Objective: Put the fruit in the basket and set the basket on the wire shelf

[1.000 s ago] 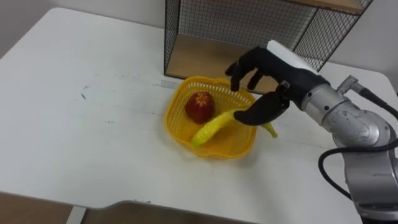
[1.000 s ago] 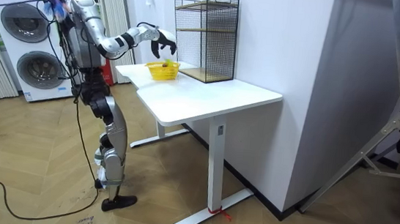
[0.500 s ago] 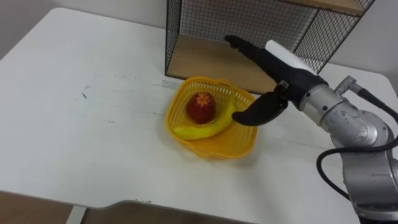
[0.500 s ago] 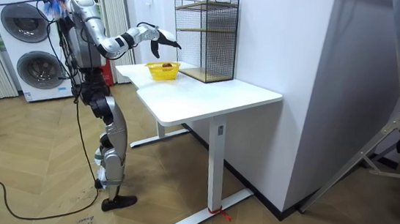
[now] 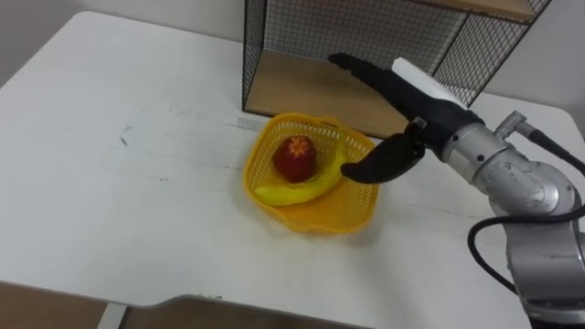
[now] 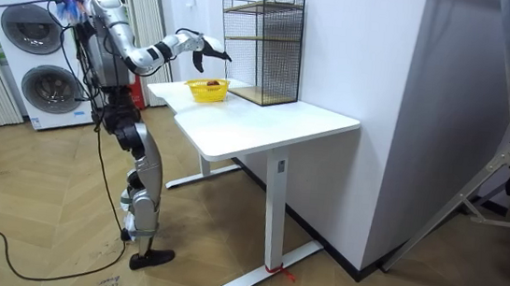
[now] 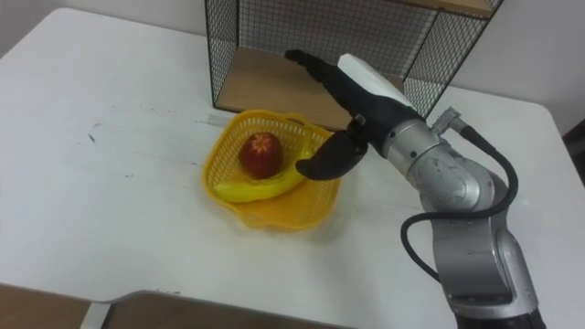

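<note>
A yellow mesh basket (image 5: pixel 352 215) (image 7: pixel 315 210) (image 6: pixel 199 92) sits on the white table in front of the wire shelf (image 5: pixel 302 87) (image 7: pixel 265 78) (image 6: pixel 278 47). Inside it lie a red apple (image 5: pixel 295 156) (image 7: pixel 260 153) and a yellow banana (image 5: pixel 292 191) (image 7: pixel 254 189). My right hand (image 5: pixel 402 100) (image 7: pixel 352 91) (image 6: pixel 206 49) hovers open just above the basket's right rim, its straight fingers (image 5: pixel 361 68) pointing toward the shelf and the thumb hanging down by the rim. It holds nothing.
The shelf has a wooden floor board and an upper board, with its open front facing the basket. The white table (image 5: pixel 137 183) (image 6: pixel 266 125) stretches wide to the left. In the room view I stand at the table's end, with washing machines (image 6: pixel 41 71) behind me.
My right hand let go of the banana, which now lies flat in the basket beside the apple. The fingers went from curled to straight.
</note>
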### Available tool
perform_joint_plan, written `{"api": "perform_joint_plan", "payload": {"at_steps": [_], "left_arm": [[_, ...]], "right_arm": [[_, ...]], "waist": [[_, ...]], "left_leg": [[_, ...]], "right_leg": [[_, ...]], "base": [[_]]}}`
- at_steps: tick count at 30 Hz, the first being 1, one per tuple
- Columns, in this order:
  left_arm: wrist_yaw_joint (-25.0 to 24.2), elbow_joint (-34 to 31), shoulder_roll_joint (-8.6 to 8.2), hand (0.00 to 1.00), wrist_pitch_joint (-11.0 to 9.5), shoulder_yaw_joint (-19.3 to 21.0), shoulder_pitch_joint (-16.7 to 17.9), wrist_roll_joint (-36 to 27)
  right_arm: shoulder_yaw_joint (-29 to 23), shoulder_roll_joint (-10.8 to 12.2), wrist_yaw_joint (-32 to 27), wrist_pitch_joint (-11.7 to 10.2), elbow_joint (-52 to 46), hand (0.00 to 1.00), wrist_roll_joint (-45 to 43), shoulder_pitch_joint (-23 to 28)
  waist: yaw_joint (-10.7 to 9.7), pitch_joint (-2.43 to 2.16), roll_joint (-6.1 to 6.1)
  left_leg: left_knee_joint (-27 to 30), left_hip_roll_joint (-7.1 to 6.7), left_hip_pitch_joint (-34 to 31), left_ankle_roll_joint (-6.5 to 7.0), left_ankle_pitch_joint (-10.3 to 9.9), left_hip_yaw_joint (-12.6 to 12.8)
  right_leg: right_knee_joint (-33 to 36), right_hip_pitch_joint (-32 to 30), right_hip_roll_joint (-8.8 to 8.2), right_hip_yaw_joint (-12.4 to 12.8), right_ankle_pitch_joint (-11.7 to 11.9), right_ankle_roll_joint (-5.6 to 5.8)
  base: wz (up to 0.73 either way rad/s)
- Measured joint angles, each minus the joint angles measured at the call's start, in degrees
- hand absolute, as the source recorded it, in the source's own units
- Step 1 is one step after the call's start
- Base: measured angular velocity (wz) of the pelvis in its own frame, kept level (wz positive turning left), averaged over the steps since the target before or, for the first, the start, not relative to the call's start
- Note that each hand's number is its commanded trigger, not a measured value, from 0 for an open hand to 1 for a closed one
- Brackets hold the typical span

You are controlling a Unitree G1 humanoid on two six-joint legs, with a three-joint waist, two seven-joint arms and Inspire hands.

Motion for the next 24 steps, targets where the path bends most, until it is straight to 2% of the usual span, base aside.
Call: {"api": "perform_joint_plan", "payload": {"at_steps": [4, 8, 10, 11, 12, 17, 19, 23, 24], "left_arm": [[0.1, 0.1, -0.74, 0.0, 0.0, 2.1, 1.3, -0.3], [0.4, 0.5, -0.91, 0.0, -0.1, 2.4, 2.2, -4.5], [1.1, 1.5, -1.08, 0.0, -0.4, 3.8, 3.0, -5.8], [1.3, 1.8, -1.1, 0.0, -0.5, 4.3, 3.2, -6.3], [1.5, 2.3, -1.1, 0.0, -0.5, 5.3, 3.6, -7.2], [2.6, 3.4, -1.23, 0.0, -0.7, 9.3, 5.3, -13.6], [3.3, 3.9, -1.22, 0.0, -0.8, 11.5, 5.5, -16.8], [6.8, 3.9, -1.41, 0.0, -2.3, 15.0, 5.5, -23.9], [8.5, 3.9, -1.42, 0.0, -2.5, 17.1, 5.5, -26.5]], "right_arm": [[-2.3, 0.0, -2.7, -0.1, 0.1, 0.0, 4.0, 1.8], [-5.0, 0.1, -6.6, -0.8, 0.5, 0.0, 7.1, 4.0], [-6.6, 0.5, -10.1, -2.0, 1.8, 0.0, 9.7, 5.8], [-7.0, 0.8, -11.0, -2.1, 2.2, 0.0, 10.5, 6.4], [-8.1, 1.3, -12.5, -2.1, 2.7, 0.0, 11.4, 7.8], [-11.5, 1.6, -18.2, -2.3, 3.5, 0.0, 16.9, 10.9], [-12.8, 1.6, -21.0, -3.8, 5.2, 0.0, 19.7, 13.0], [-13.9, 1.6, -24.1, -3.9, 6.3, 0.0, 22.4, 15.1], [-14.5, 1.7, -24.8, -4.0, 6.7, 0.0, 23.2, 15.4]], "waist": [[-0.6, -0.24, 1.07], [-1.4, -0.58, 2.23], [-2.2, -0.73, 2.87], [-2.3, -0.75, 2.92], [-2.4, -0.96, 2.93], [-3.6, -0.91, 2.73], [-3.9, -0.91, 2.78], [-4.8, -0.94, 3.47], [-5.0, -0.99, 3.81]], "left_leg": [[0.0, 0.0, 0.2, 0.0, 0.0, 0.1], [0.2, 0.01, 0.2, 0.0, 0.0, 0.0], [-0.1, 0.03, 0.9, -0.02, 0.0, 0.2], [-0.2, 0.05, 1.1, -0.02, 0.0, 0.3], [-0.5, 0.05, 1.2, -0.03, 0.0, 0.3], [-0.6, -0.03, 1.4, -0.07, 0.1, 0.3], [-0.7, -0.03, 2.0, -0.07, 0.0, 0.1], [-0.7, -0.07, 2.0, -0.04, 0.0, 0.0], [-0.7, -0.08, 2.0, -0.04, 0.0, -0.1]], "right_leg": [[0.1, 0.0, 0.0, 0.2, 0.0, 0.0], [0.0, 0.1, -0.02, 0.0, 0.0, 0.0], [-0.1, 0.5, -0.01, 0.1, 0.0, 0.0], [-0.1, 0.7, 0.0, 0.1, 0.0, 0.0], [-0.4, 0.9, 0.03, 0.1, 0.0, 0.0], [-0.9, 1.4, -0.01, 0.0, 0.0, 0.0], [-1.6, 2.4, 0.02, -0.1, 0.0, 0.01], [-1.8, 2.6, -0.08, -0.5, 0.0, 0.05], [-1.8, 2.6, -0.06, -0.5, 0.0, 0.06]], "base": [[0.0], [0.0], [-0.02], [-0.04], [0.0], [0.02], [0.05], [0.06], [0.0]]}}
